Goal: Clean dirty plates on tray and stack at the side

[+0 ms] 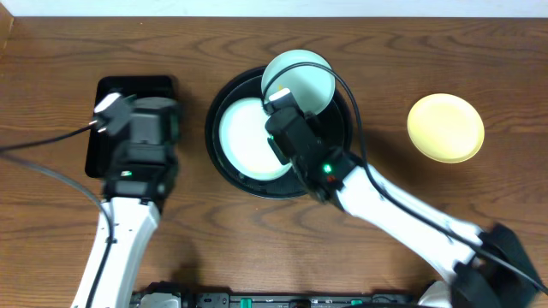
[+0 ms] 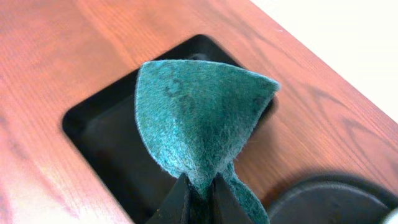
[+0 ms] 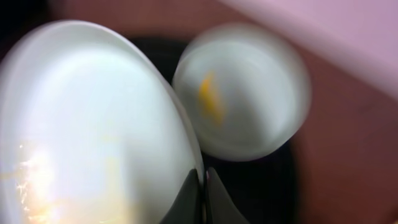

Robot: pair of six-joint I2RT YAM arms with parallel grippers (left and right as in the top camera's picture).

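Note:
The large round black tray (image 1: 338,167) sits mid-table. A light blue plate (image 1: 244,141) is in its left half. My right gripper (image 3: 203,186) is shut on that plate's right rim (image 3: 81,124), and the plate looks tilted in the right wrist view. A second light blue plate (image 1: 304,73), with a yellow-orange smear (image 3: 210,99), sits at the tray's far edge. A pale yellow plate (image 1: 445,128) lies on the table to the right. My left gripper (image 2: 200,190) is shut on a folded green scouring pad (image 2: 199,118) above the rectangular tray.
A small rectangular black tray (image 1: 98,145) lies at the left, under my left arm (image 1: 145,124). The round tray's rim also shows in the left wrist view (image 2: 329,193). Wood table all round; a cable runs off to the left edge.

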